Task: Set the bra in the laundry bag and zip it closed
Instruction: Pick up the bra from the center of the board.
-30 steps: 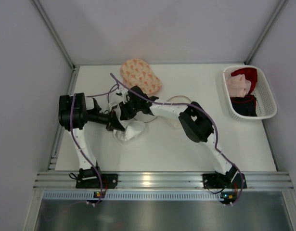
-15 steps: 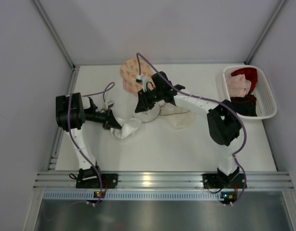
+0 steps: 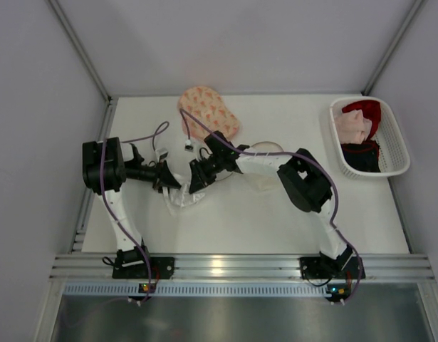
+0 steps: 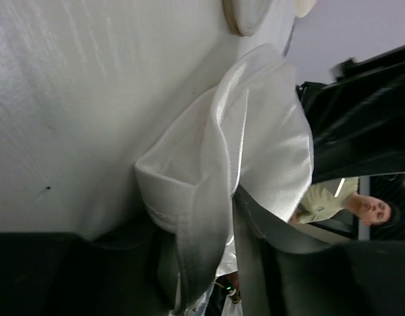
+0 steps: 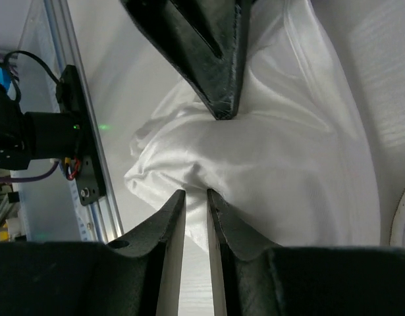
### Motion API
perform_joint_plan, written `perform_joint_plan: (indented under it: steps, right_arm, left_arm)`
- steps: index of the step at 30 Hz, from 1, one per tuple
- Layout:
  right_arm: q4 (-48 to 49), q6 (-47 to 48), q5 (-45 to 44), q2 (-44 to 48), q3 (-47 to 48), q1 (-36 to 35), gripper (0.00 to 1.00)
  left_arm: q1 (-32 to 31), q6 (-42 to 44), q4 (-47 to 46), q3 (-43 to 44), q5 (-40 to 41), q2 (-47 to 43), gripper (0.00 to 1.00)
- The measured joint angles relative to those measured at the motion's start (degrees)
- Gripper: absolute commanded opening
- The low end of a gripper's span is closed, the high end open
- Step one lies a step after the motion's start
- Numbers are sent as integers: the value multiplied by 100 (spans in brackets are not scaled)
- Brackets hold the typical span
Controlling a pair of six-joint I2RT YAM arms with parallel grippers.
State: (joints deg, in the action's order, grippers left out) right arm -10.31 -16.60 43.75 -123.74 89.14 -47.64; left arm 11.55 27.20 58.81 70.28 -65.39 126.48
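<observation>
Basket [image 3: 401, 146] holds red, pink, dark clothes [image 3: 352, 128]; bra [image 3: 208, 111] lies outside crumpled laundry bag [image 3: 184, 200].

The right gripper [image 3: 194, 185], which 0.5 s ago was up against the pink patterned oval piece [image 3: 208, 110], has swung back down from it to meet the left gripper [image 3: 177, 183] nearly tip to tip. Its elbow has drawn in. The white satin fabric [image 3: 184, 202], then stretched into 2 lobes, is now gathered between the grippers.
</observation>
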Motion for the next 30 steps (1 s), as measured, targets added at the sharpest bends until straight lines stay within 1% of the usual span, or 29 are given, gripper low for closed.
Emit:
perform_joint_plan:
  steps: [2, 5, 7, 9, 12, 15, 16, 17, 19, 20, 21, 22, 23, 24, 25, 27, 28, 29, 30]
  right_arm:
    - [-9, 4, -24, -173, 0, -15, 20]
    - [-44, 11, -87, -352, -2, -46, 20]
    - [-50, 22, -129, -391, -2, -59, 20]
    - [-50, 46, -162, -393, 0, -70, 20]
    - [-52, 68, -190, -417, 28, -72, 19]
    - [-66, 98, -195, -466, 70, -76, 19]
    - [-81, 101, -195, -476, 92, -76, 19]
    - [-81, 103, -195, -481, 96, -79, 20]
    - [-92, 120, -201, -481, 96, -92, 20]
    - [-107, 144, -205, -481, 96, -98, 20]
    - [-125, 162, -205, -481, 96, -105, 20]
    - [-140, 195, -203, -479, 98, -107, 24]
    - [-153, 219, -203, -476, 96, -109, 26]
    - [-170, 260, -195, -455, 96, -109, 30]
    - [-210, 319, -208, -413, 92, -109, 44]
    - [-409, 492, -258, -219, 79, -92, 58]
    - [-503, 612, -297, -101, 74, -72, 69]
    - [-664, 726, -339, 72, 72, -55, 73]
    - [-817, 881, -387, 330, 68, -15, 80]
  left_arm:
    - [0, -20, 46, 2, -120, -2, 48]
    - [-2, 9, 76, 0, -236, -22, 54]
    - [-2, 39, 76, -2, -291, -35, 56]
    - [-20, 66, 81, -9, -345, -44, 61]
    - [-57, 90, 79, -22, -417, -74, 63]
    - [-142, 109, 79, -22, -439, -76, 61]
    - [-188, 105, 79, -22, -435, -76, 59]
    - [-227, 90, 79, -22, -415, -74, 47]
    - [-304, 42, 28, -20, -291, -48, 30]
    - [-330, 20, -20, -17, -234, -15, 15]
    - [-348, -24, -37, -17, -179, 31, 11]
    - [-348, -22, -46, -17, -151, 63, 6]
    - [-337, -15, -37, -11, -160, 76, 0]
    - [-323, -46, -33, 4, -144, 76, 0]
    - [-291, -63, -33, 22, -136, 76, 0]
    - [-243, -107, -33, 59, -120, 76, 0]
    - [-199, -133, -35, 94, -118, 72, 0]
    - [-140, -164, -37, 133, -114, 42, 0]
    - [-68, -184, -35, 177, -116, -15, 0]
